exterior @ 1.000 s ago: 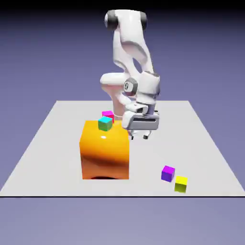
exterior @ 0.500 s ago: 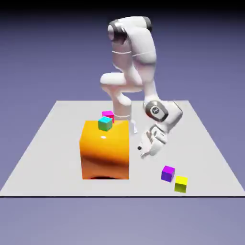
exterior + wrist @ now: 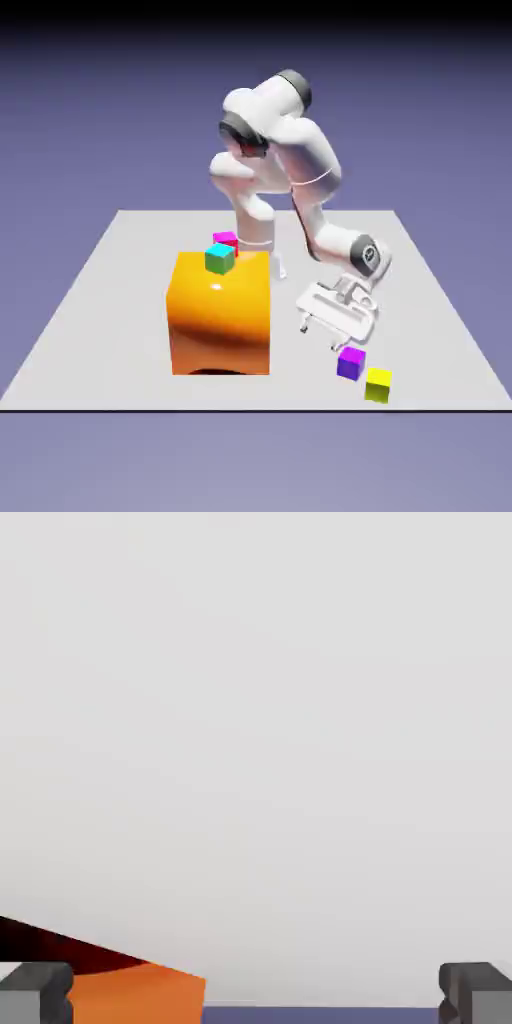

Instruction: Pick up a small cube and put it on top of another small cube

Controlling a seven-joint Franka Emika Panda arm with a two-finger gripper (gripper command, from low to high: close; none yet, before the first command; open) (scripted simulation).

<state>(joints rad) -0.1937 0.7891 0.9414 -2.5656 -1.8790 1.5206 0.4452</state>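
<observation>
Exterior view, purple cube (image 3: 350, 363) flat on bench (image 3: 120, 290), no long axis, corner toward camera, gripper (image 3: 318, 334) just above-left, jaws apart, empty.

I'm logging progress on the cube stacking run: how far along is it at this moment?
Nothing is stacked yet: the purple cube sits on the table beside the yellow cube. In hand: the gripper hangs open and empty just above the purple cube; the hand view shows only bare table and a corner of the orange block. Left: grasp, lift, place on another small cube.
</observation>
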